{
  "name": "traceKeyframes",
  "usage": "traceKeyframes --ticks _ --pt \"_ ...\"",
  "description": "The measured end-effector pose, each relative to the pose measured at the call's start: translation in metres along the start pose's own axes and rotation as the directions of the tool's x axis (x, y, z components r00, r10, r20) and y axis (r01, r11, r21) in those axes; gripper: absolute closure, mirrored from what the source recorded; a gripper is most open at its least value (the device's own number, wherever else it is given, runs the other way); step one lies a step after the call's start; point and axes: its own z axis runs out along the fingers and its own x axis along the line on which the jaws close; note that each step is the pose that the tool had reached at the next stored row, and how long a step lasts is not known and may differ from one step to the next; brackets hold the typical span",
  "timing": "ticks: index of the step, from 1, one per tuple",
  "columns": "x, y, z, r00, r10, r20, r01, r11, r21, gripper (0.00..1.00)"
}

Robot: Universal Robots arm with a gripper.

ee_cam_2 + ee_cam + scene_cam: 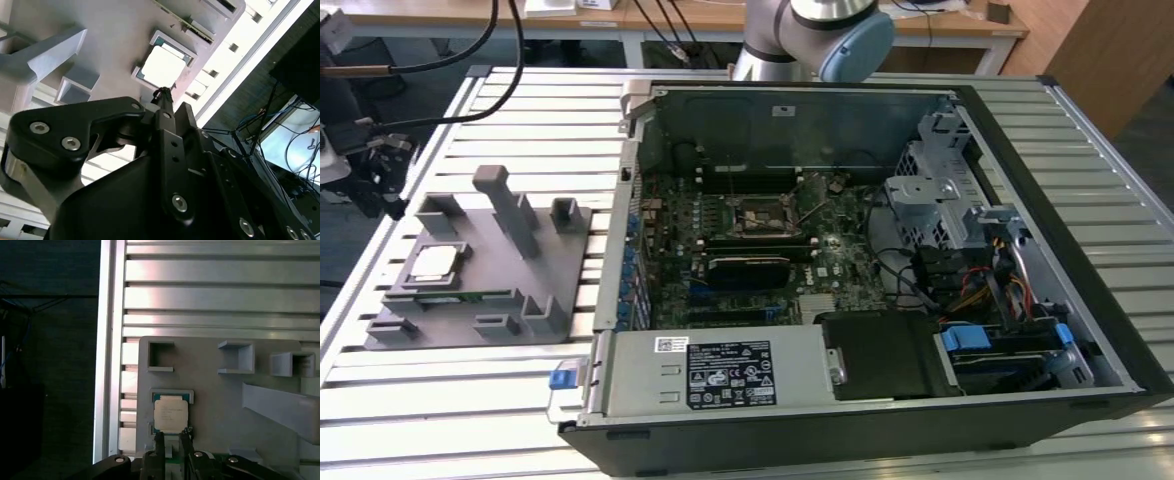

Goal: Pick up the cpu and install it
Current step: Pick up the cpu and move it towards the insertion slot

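I find the small square silver-topped cpu point(171, 414) lying in its recess on the grey moulded fixture plate point(215, 395). The gripper point(172, 436) hangs just beside it, jaws spread, empty

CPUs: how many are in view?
1. The cpu lies in a pocket of the grey tray, at the exterior view's left of the case. The case may hide others.

In the first wrist view the fingers point(159, 442) hid the grey fixture point(210, 405) just beside the cpu point(171, 413), their bases cut off by the frame. In the exterior view the arm point(801, 30) was cut off at the upper edge.
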Motion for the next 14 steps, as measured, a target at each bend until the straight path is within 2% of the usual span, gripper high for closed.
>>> traceKeyframes --ticks 1,3,4,6,7,8,11,12,14 --pt "0.0001 -0.0001 0.0014 1.0 -0.001 0.0002 0.001 1.0 0.0002 0.77" --pt "0.0001 -0.0003 0.0048 1.0 -0.004 0.0008 0.004 1.0 0.0003 0.65" --pt "0.0002 -0.0006 0.0066 1.0 -0.005 0.0008 0.005 1.0 0.0003 0.65" --pt "0.0005 -0.001 0.0102 1.0 -0.003 0.0012 0.003 1.0 0.0003 0.53" --pt "0.0005 -0.0011 0.012 1.0 0.002 0.0014 -0.002 1.0 0.0001 0.53" --pt "0.0005 -0.0012 0.014 1.0 0.008 0.0016 -0.008 1.0 -0.0003 0.42" --pt "0.0003 -0.0014 0.0184 0.9999 0.016 0.002 -0.016 0.9999 -0.0025 0.42" --pt "0.0002 -0.0014 0.0197 0.9999 0.016 0.0021 -0.016 0.9999 -0.0043 0.35" --pt "0.0001 -0.0014 0.0221 0.9999 0.017 0.0022 -0.017 0.9998 -0.0072 0.35"
